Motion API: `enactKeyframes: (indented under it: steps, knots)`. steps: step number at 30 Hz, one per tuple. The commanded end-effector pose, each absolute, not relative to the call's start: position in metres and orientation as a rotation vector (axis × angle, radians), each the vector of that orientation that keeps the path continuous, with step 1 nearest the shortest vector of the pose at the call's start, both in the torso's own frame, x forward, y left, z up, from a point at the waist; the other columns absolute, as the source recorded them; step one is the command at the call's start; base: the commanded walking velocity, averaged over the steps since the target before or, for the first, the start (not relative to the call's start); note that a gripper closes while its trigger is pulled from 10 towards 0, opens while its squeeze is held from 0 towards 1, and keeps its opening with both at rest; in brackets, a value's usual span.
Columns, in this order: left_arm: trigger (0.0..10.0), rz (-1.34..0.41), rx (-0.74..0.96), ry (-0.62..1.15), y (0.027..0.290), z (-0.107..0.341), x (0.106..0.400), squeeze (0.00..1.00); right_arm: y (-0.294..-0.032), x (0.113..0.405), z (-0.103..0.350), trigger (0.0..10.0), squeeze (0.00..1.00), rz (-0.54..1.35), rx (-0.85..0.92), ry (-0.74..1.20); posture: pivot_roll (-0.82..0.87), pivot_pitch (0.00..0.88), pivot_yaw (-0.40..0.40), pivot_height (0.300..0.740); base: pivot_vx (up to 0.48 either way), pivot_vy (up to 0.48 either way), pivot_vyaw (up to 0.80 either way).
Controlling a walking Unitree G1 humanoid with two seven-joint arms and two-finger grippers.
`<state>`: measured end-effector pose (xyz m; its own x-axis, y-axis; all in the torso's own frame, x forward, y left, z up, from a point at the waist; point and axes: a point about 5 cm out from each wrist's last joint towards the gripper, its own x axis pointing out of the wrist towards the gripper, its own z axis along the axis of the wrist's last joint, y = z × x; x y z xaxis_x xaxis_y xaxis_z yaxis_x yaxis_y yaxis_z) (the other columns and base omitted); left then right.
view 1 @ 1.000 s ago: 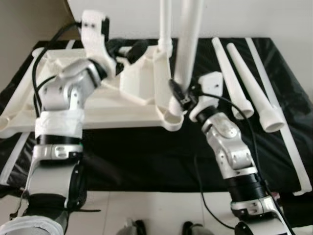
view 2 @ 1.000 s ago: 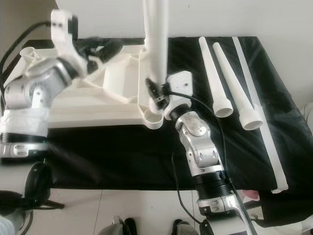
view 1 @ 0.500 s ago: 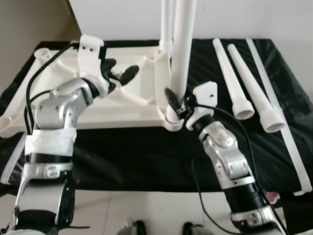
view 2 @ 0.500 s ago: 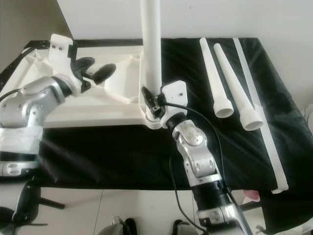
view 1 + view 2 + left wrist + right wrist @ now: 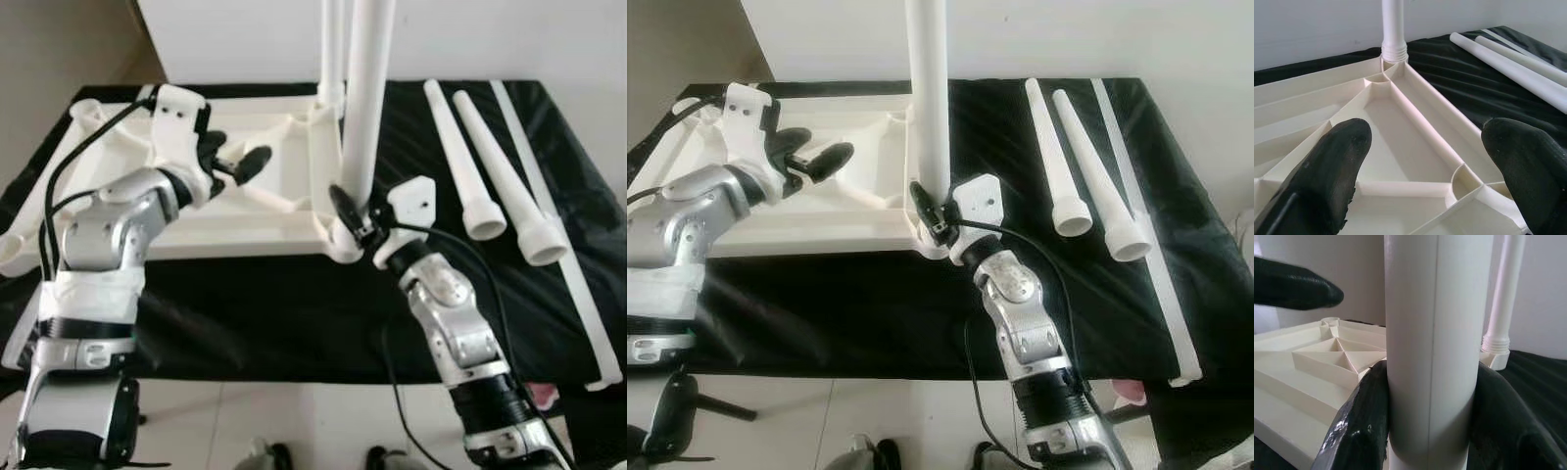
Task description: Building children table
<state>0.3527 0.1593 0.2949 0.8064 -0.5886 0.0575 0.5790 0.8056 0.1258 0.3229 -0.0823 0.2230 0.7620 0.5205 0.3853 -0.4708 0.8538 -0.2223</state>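
Right wrist view shows the right gripper (image 5: 1430,431) pinching the near upright leg (image 5: 1435,342) just above its corner socket. Black cloth (image 5: 294,304) covers the surface below a white wall. The left gripper (image 5: 235,160) hovers spread over the upturned tabletop (image 5: 245,211), a cream ribbed panel. Two loose legs (image 5: 490,166) lie on the cloth well apart from it.

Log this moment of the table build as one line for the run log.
right gripper: shut on upright leg at tabletop corner socket | left gripper: open above tabletop underside | loose legs: two on black cloth
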Motion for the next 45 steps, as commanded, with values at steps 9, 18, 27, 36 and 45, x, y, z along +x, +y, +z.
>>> enactKeyframes:
  steps: [9,18,27,36,45]
  knots:
    - [10.0,-0.663,0.105,-0.096,0.161,0.296,0.347,0.00,-0.066,0.332,0.205,10.0,0.00,0.589,-0.159,-0.397,-0.04,0.185,0.072,0.740,0.000,0.000,0.00]
    - [10.0,-0.653,0.100,-0.095,0.164,0.296,0.346,0.00,-0.065,0.325,0.189,10.0,0.00,0.640,-0.262,-0.385,-0.04,0.185,0.073,0.740,0.000,0.000,0.00]
    - [10.0,-0.668,0.088,-0.118,0.158,0.303,0.347,0.00,-0.069,0.326,0.183,10.0,0.00,0.642,-0.280,-0.387,-0.05,0.183,0.086,0.740,0.000,0.000,0.00]
    - [10.0,-0.674,0.095,-0.118,0.159,0.306,0.345,0.00,-0.073,0.330,0.168,10.0,0.00,0.624,-0.344,-0.359,-0.04,0.187,0.089,0.740,0.000,0.000,0.00]
    - [10.0,-0.672,0.098,-0.116,0.161,0.308,0.344,0.00,-0.081,0.339,0.163,10.0,0.00,0.516,-0.097,-0.308,-0.03,0.198,0.096,0.740,0.000,0.000,0.00]
